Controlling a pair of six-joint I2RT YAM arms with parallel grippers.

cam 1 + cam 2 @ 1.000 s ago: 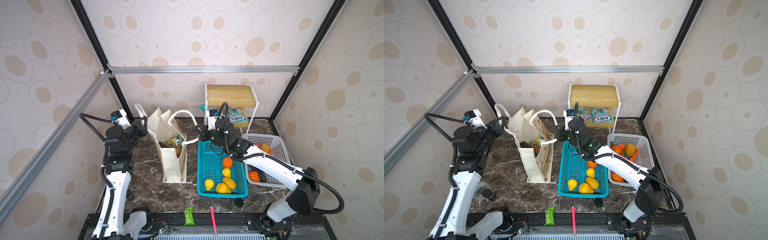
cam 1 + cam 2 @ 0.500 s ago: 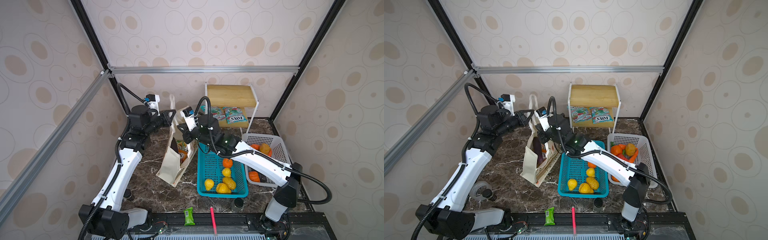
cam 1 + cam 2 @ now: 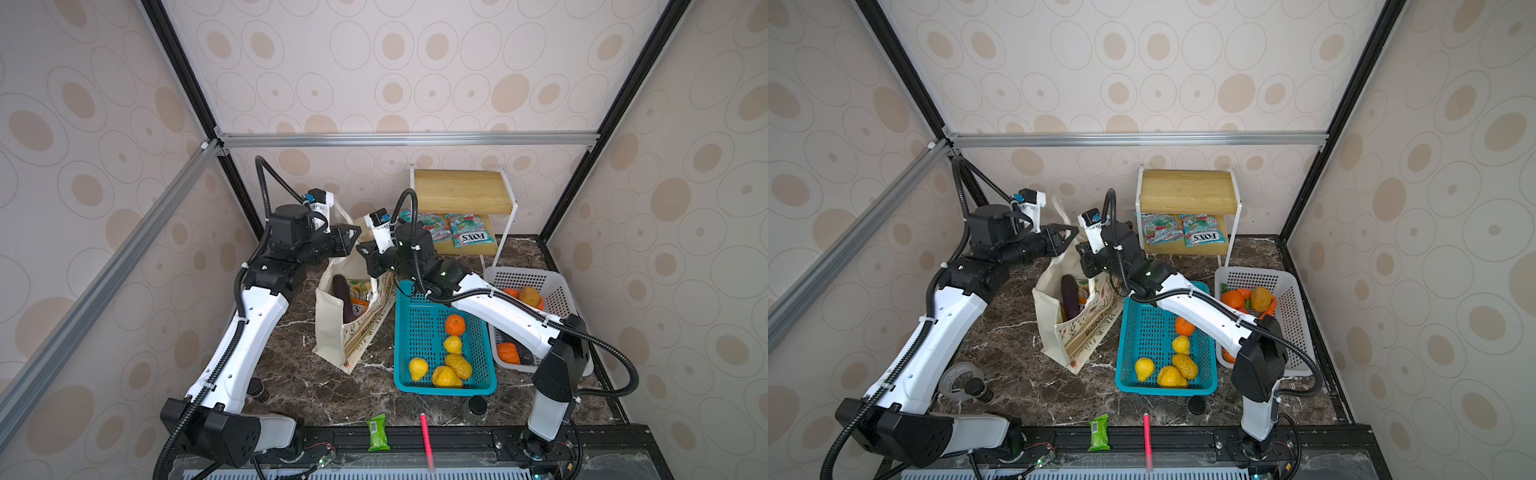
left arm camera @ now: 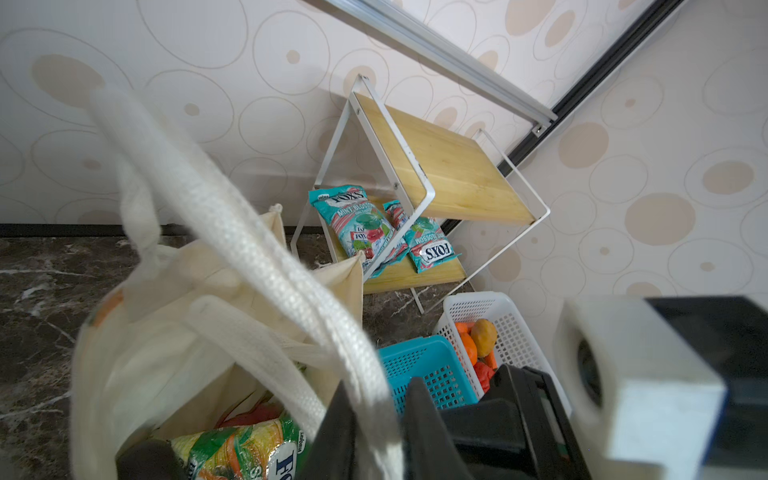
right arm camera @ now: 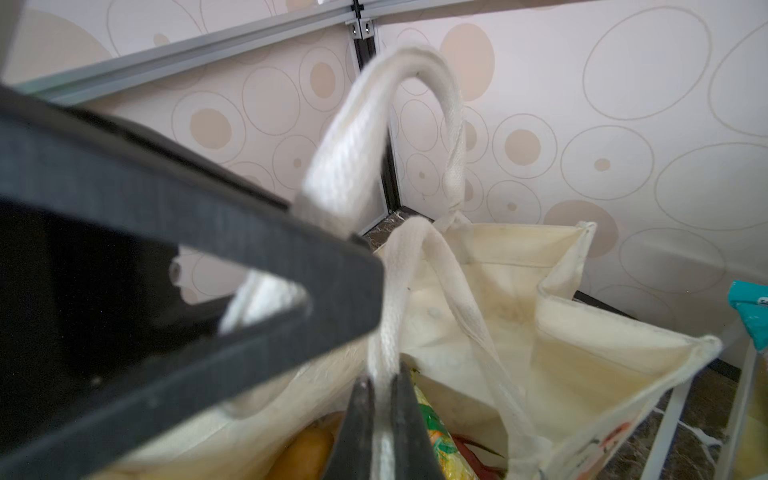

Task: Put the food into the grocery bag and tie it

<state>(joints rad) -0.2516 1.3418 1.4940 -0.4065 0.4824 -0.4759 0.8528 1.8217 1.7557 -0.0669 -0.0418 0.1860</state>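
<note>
Front edge: the green wrapped bar [image 3: 378,432] lies well apart from the work, so no trouble is expected there.

The grocery bag [image 3: 332,328] is stood on the marble table [image 3: 299,386] between the left arm and the blue basket [image 3: 419,328]. It is tilted, with the printed side just beside the basket rim. If the straps are pulled sideways rather than up, the bag can be tipped or dragged against the basket.

Food is seen inside: the eggplant [image 3: 341,297] stands high near the mouth, with a Fox's packet [image 4: 249,449] beside it. With more tilt, the eggplant could be shed over the rim.

At the right gripper [image 5: 380,386] the jaws are pressed together on one strap handle [image 5: 386,332], and the pinch looks firm. At the left gripper [image 4: 380,386] the jaws stand slightly apart with the other strap handle [image 4: 249,257] run between them. Whether it is gripped cannot be told. If it is loose, that strap would be dropped into the mouth and the crossing lost, so no knot would be formed.

Both grippers are held close together above the mouth. A finger clash or a snagged strap is judged likely during the cross-over.

Behind, the shelf [image 3: 461,191] with the teal Fox's packets [image 3: 469,232] sits near the right wrist and could be struck on a wide swing.
</note>
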